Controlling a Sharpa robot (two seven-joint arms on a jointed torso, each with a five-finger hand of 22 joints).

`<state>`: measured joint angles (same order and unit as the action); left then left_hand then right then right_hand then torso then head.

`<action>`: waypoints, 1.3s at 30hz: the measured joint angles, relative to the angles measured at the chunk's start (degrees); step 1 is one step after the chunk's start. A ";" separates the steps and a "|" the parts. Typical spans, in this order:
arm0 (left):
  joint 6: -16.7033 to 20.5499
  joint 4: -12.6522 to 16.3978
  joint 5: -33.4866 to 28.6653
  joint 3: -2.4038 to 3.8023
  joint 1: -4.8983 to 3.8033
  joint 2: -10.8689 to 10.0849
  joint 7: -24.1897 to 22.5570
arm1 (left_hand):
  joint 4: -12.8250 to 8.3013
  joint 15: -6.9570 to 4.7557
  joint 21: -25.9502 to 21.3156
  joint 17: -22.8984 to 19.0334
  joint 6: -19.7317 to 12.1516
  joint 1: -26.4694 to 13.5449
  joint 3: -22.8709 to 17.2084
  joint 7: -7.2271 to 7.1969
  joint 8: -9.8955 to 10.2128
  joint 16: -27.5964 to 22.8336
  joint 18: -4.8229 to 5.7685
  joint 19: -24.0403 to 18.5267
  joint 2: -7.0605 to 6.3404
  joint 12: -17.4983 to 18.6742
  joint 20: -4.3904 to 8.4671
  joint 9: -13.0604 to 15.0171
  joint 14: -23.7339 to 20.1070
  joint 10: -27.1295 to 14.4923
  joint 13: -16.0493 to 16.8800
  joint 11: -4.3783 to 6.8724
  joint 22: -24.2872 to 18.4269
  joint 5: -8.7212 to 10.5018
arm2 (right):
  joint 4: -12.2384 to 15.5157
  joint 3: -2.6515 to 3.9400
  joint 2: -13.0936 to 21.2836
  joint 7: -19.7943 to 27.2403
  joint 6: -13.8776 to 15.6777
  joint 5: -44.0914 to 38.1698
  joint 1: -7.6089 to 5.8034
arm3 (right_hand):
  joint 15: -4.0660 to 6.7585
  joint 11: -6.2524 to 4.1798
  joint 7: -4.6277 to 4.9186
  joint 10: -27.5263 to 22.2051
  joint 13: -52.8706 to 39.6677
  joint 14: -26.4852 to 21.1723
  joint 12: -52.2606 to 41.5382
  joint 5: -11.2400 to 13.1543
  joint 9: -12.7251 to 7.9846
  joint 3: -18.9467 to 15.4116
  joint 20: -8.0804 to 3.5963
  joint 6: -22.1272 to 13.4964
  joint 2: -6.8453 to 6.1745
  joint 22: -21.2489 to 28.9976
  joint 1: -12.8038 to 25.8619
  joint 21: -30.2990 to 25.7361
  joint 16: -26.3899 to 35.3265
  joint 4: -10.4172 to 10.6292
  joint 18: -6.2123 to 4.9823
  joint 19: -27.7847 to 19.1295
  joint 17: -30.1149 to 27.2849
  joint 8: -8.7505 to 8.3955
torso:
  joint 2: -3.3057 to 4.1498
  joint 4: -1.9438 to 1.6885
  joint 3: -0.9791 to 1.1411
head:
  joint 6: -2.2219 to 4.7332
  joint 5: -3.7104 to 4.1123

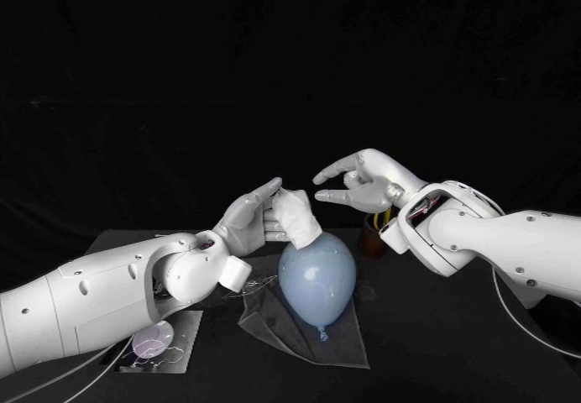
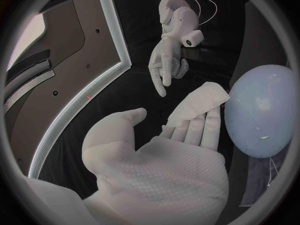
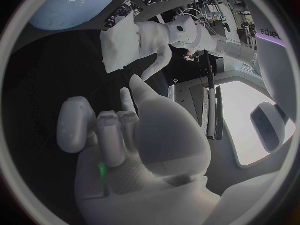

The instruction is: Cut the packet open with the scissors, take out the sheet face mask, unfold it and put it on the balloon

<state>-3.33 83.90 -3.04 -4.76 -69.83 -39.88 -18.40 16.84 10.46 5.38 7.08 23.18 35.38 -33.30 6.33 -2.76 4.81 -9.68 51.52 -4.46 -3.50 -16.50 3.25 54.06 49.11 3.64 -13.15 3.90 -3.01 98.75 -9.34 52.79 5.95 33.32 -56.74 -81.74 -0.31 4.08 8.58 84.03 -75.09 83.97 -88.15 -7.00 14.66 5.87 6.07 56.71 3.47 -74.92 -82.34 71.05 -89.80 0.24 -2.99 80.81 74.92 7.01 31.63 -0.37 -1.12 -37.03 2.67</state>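
The left hand [image 1: 254,222] holds the folded sheet face mask [image 1: 295,217] just above the balloon [image 1: 317,273], probably so the empty, loosely spread right hand [image 1: 358,185] can unfold it.

The sheet mask [image 1: 295,220] hides part of the balloon [image 1: 317,270].

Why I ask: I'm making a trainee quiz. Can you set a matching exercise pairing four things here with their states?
1 face mask
2 balloon
3 right robot hand
4 dark grey cloth

A flat on the table
B pale blue, lying on the cloth
C raised, holding nothing
D folded, held by the left robot hand

Pairs: 1-D, 2-B, 3-C, 4-A
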 measured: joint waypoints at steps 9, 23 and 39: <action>0.00 -0.02 0.64 0.00 0.00 -0.09 0.24 | 0.08 0.31 0.00 0.17 -5.09 1.99 2.72 -2.64 0.57 0.00 0.01 0.00 0.91 0.00 0.00 -0.64 0.31 -6.12 -0.37 -0.57 0.01 0.00 | -0.08 0.00 0.03 -0.36 -0.01 -0.04 0.03 | -0.03 -0.09 0.00 0.09 0.03 -0.03 0.14 0.00 -0.22 0.33 0.00 0.00 -0.01 -0.03 0.01 0.00 0.01 0.00 0.00 0.00 0.03 -0.23 | 0.01 0.00 0.00 | 0.07 0.18; 0.00 -0.02 0.93 0.00 -0.01 -0.17 0.40 | 0.08 0.30 0.01 0.31 -4.62 2.28 5.27 -2.18 0.57 0.00 0.01 0.40 1.20 0.21 0.00 -0.43 0.73 -7.14 -0.36 -0.58 0.01 0.00 | -0.16 0.00 -0.14 -1.21 -0.07 -0.29 0.06 | -0.03 -0.08 0.20 0.08 0.10 -0.03 0.13 0.00 -0.33 0.49 0.00 0.22 -0.32 0.00 0.32 -0.01 0.20 -0.16 0.01 0.00 -0.02 -0.23 | 0.01 0.01 0.00 | 0.12 0.20; -0.36 0.03 1.03 0.00 -0.02 -0.19 0.68 | 0.22 0.30 -0.33 0.41 -4.05 -1.28 10.64 -1.61 0.34 0.00 0.02 0.40 1.93 0.20 0.00 -0.06 0.73 -7.13 -0.35 -0.57 0.02 0.00 | -0.66 0.00 -2.71 -3.44 1.64 -2.52 0.37 | -0.04 -0.07 -0.08 0.07 0.20 -0.03 0.20 -0.22 -0.80 1.53 0.00 0.50 -0.99 -0.01 1.35 -0.22 0.00 0.09 0.02 -0.41 0.03 -0.23 | 0.00 0.03 0.01 | 0.54 0.11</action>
<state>-3.68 83.94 -2.01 -4.76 -69.85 -40.06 -17.72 17.06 10.76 5.05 7.49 19.13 34.11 -22.67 4.72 -2.42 4.81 -9.66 51.92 -2.53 -3.30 -16.49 3.19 54.79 41.98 3.29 -13.72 3.91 -3.01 98.09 -9.34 50.08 2.51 34.96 -59.25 -81.37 -0.35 4.00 8.50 84.10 -74.89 83.94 -87.95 -7.22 13.86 7.40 6.06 57.21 2.48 -74.93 -80.99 70.83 -89.80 0.33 -2.97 80.40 74.95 6.79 31.63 -0.34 -1.12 -36.49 2.78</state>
